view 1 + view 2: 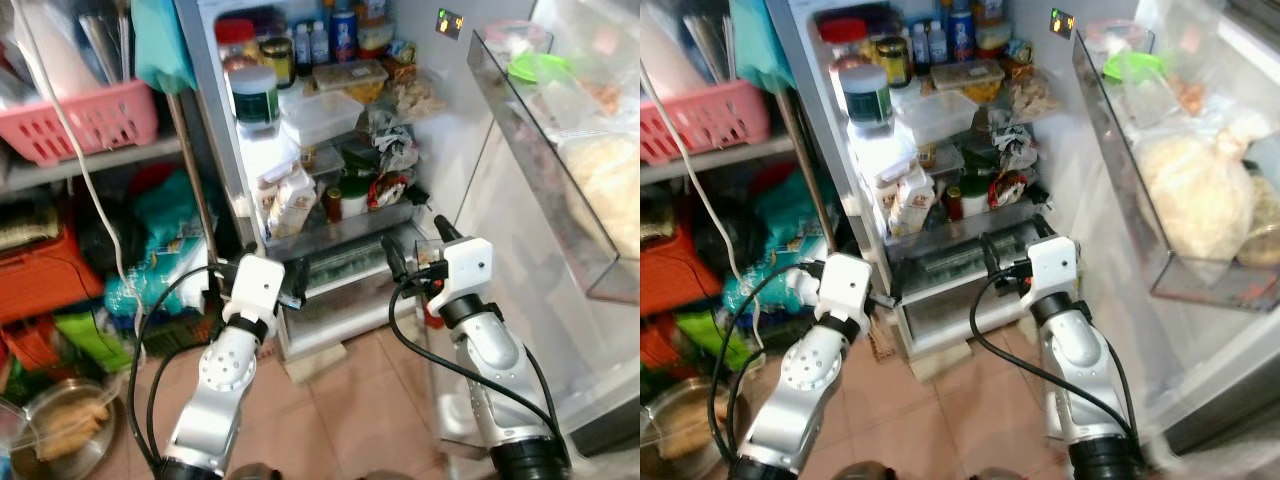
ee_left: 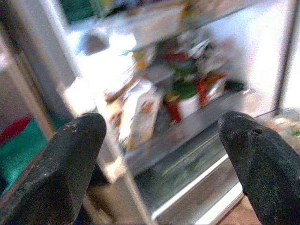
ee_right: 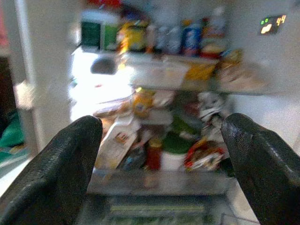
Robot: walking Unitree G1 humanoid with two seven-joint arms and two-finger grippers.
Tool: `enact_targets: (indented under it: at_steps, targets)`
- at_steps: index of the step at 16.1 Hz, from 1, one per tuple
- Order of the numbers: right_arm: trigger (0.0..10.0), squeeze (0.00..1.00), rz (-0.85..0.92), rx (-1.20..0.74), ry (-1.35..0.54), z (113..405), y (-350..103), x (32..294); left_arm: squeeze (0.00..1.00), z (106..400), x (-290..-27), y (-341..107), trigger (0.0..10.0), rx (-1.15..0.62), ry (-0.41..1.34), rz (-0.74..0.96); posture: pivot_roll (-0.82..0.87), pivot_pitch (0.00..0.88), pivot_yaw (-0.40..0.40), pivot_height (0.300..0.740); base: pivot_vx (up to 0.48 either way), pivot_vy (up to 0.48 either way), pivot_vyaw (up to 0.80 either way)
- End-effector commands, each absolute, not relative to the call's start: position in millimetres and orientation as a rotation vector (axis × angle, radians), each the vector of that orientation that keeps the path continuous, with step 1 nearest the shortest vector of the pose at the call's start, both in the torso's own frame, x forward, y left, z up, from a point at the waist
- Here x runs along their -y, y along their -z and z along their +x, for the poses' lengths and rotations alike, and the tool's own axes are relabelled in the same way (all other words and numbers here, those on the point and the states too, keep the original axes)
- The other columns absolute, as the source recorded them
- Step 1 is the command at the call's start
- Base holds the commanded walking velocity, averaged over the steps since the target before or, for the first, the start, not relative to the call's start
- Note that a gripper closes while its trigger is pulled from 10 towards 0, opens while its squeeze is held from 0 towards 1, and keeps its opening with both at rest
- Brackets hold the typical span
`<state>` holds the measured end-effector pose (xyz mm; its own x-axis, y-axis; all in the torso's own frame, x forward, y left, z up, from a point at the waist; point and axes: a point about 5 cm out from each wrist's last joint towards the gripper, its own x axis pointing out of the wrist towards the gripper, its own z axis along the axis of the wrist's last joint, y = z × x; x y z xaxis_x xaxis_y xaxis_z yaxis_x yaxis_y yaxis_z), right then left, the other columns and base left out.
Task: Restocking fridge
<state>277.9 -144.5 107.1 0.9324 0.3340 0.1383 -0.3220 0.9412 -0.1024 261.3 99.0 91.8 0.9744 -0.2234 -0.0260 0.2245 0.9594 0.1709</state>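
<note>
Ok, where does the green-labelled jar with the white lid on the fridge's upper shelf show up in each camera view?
Left eye view: green-labelled jar at upper centre, on the shelf's left end.
Right eye view: jar upper left of centre.
Left wrist view: too blurred to pick out.
Right wrist view: jar near the top left, blurred.
Shared landmark: the white tub with a green lid on the lower shelf.

door bin (image 1: 520, 120): clear glossy plastic
basket (image 1: 85, 120): pink plastic lattice
floor (image 1: 350, 400): smooth tile
left gripper (image 2: 161, 154) fingers (image 2: 61, 164): matt, rough black
</note>
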Motion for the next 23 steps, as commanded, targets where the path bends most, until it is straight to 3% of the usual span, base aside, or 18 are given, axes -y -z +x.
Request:
enact_targets:
  at_steps: [1, 15, 23]
  targets:
    - [10.0, 0.00, -0.073, 0.150, -0.360, 278.8, -107.0, 138.9, 0.00, 263.0, -106.7, -91.6, 10.0, -0.014, 0.196, 0.176, 0.04, 0.011, 0.040, 0.740, 0.000, 0.000, 0.00]
    - [10.0, 0.00, -0.082, 0.155, -0.380, 279.9, -107.6, 137.1, 0.00, 264.2, -105.3, -90.9, 10.0, -0.013, 0.200, 0.179, 0.04, 0.004, 0.036, 0.740, -0.264, 0.000, 0.00]
    - [10.0, 0.00, -0.244, 0.203, -0.029, 291.4, -119.1, 183.1, 0.00, 261.4, -103.8, -94.0, 10.0, 0.012, 0.260, 0.130, 0.04, 0.010, 0.038, 0.740, 0.000, 0.000, 0.00]
